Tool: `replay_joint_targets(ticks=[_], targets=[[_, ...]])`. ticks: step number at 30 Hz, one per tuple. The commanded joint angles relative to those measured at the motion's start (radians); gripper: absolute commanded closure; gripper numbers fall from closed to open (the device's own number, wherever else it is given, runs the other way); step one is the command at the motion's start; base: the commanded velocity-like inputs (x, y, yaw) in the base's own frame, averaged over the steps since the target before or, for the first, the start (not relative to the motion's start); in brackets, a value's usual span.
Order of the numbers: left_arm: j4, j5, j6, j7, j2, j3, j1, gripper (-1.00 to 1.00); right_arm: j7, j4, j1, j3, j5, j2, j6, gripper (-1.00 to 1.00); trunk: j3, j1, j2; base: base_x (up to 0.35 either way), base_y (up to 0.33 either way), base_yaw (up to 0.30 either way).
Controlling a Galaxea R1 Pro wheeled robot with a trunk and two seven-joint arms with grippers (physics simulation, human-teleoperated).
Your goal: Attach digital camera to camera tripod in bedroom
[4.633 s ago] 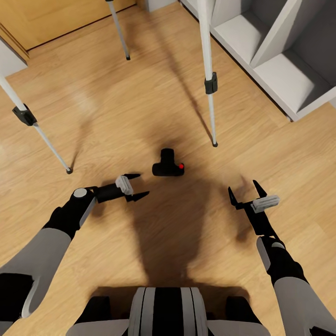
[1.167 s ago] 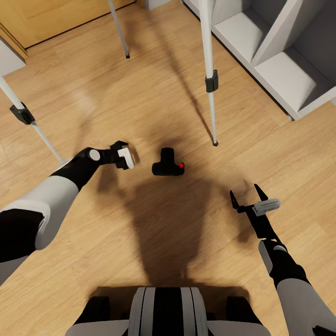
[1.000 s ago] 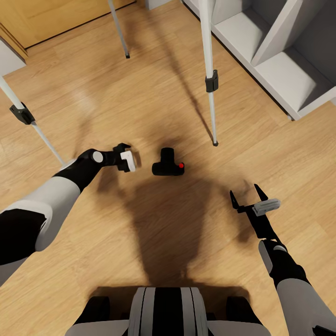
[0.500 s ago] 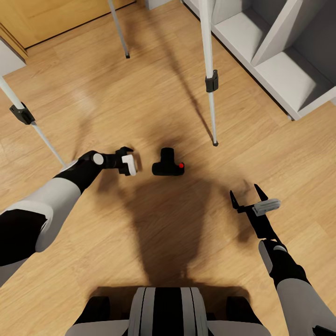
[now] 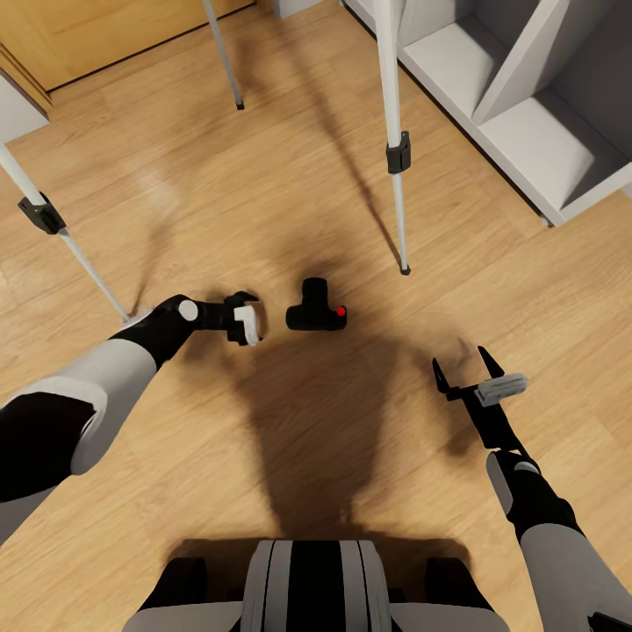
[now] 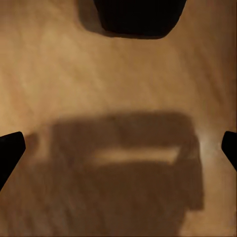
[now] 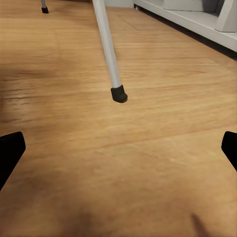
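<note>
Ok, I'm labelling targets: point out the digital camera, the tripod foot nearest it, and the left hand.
digital camera (image 5: 316, 314), head view, top of its black body.
tripod foot (image 5: 405, 270), head view, black tip.
left hand (image 5: 247, 319), head view, between fingertips.

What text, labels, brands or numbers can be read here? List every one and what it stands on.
None: no readable writing in any view.
The digital camera is plain black with a red button, no brand visible.
The camera tripod legs, floor and white shelving carry no markings.
</note>
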Motion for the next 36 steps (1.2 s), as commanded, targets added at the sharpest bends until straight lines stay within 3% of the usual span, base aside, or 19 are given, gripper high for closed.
replay_joint_targets(ticks=[1,6,17,36], targets=[[0.006,-0.01,-0.009,-0.001,-0.004,0.002,0.0,-1.0,0.006,0.0,-0.001,-0.003,0.0,0.001,-0.003,-1.0,0.0,0.0,0.0,0.0,0.0,0.0],[0.03,-0.009,-0.015,0.002,-0.039,0.003,0.0,-1.0,0.007,0.0,-0.001,-0.003,0.0,0.0,-0.003,-1.0,0.0,0.0,0.0,0.0,0.0,0.0],[0.043,-0.007,-0.011,0.008,-0.076,0.008,0.0,-1.0,0.006,0.0,-0.001,-0.003,0.001,0.0,-0.003,-1.0,0.0,0.0,0.0,0.0,0.0,0.0],[0.058,0.01,-0.009,0.011,-0.082,0.035,0.0,-1.0,0.007,0.0,-0.001,-0.003,0.001,0.0,-0.003,-1.0,0.0,0.0,0.0,0.0,0.0,0.0]])
